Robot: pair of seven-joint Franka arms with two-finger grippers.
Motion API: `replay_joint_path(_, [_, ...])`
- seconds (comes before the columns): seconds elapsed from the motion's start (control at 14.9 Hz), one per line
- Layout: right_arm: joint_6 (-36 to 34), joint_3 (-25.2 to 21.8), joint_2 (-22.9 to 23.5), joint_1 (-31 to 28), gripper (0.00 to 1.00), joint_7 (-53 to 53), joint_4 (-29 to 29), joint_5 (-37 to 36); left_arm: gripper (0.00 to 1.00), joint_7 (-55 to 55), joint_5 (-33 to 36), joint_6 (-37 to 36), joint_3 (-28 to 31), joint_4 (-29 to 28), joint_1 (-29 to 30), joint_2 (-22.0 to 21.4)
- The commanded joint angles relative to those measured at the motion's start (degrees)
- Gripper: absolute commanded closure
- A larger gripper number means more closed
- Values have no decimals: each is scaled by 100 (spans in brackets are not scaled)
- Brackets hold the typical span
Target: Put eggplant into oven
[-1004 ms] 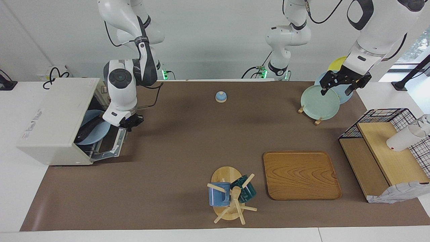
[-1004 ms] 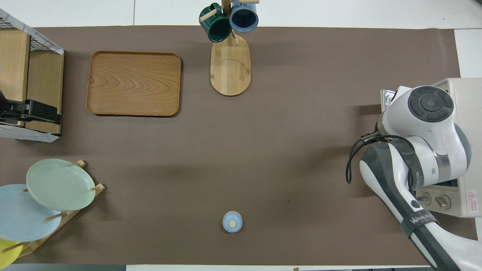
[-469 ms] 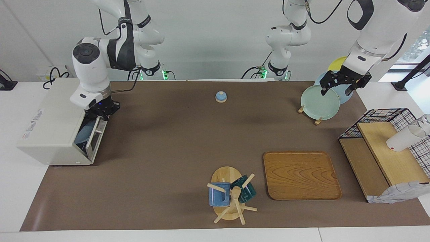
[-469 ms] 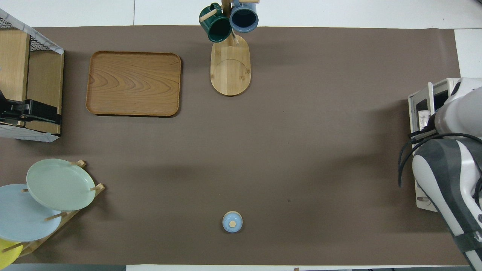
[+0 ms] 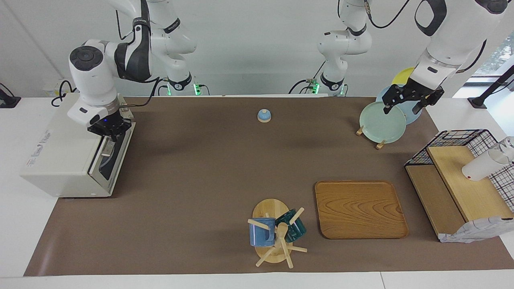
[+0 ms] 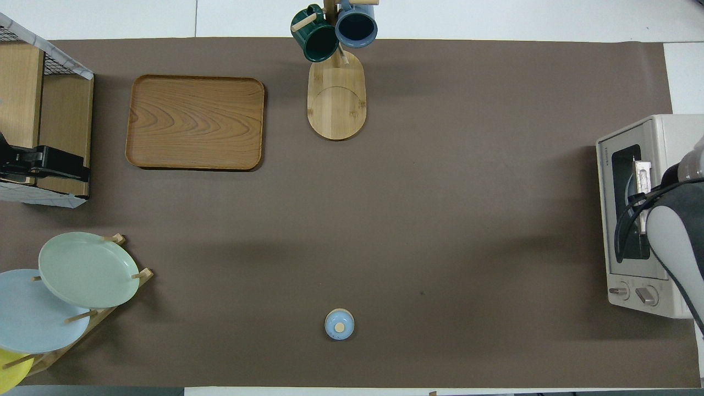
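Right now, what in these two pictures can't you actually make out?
- The eggplant: not visible in either view; the oven has its dark glass door shut.
- The right gripper: at the door's top edge in the facing view, jaws too small to read; overhead, its own arm covers it.
- The left gripper: high up by the wooden shelf, waiting; overhead, cut off.

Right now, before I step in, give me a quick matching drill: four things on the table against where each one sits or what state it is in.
Things:
1. oven
2. right gripper
3. left gripper
4. green mug

Places or states:
A. high up by the wooden shelf
B. hanging on the wooden mug tree
C. door up against its front
D. at the top of the oven door

Pairs: 1-C, 2-D, 3-A, 4-B
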Motion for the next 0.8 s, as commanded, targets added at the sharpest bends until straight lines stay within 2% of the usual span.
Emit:
replay_joint_path(0.0, [-752, 11, 137, -12, 73, -166, 817, 483, 0, -25, 137, -82, -50, -11, 49, -75])
replay_joint_path(0.07, [-954, 37, 119, 5, 68, -157, 1019, 641, 0, -34, 137, -82, -50, -11, 49, -66])
replay_joint_path(0.2, [-1280, 63, 111, 14, 35, -131, 1310, 966, 0, -34, 137, -82, -50, -11, 40, -66])
replay_joint_path(0.27, [-1342, 63, 67, 14, 13, -122, 1320, 1090, 0, -25, 137, -82, -50, -11, 49, -74])
replay_joint_path(0.33, [-1369, 72, -12, 40, 0, -122, 1302, 1108, 0, -25, 137, -82, -50, -11, 49, -75])
replay_joint_path(0.74, [-1457, 72, -65, 102, 0, -131, 1276, 1100, 0, -25, 137, -82, -50, -11, 40, -75])
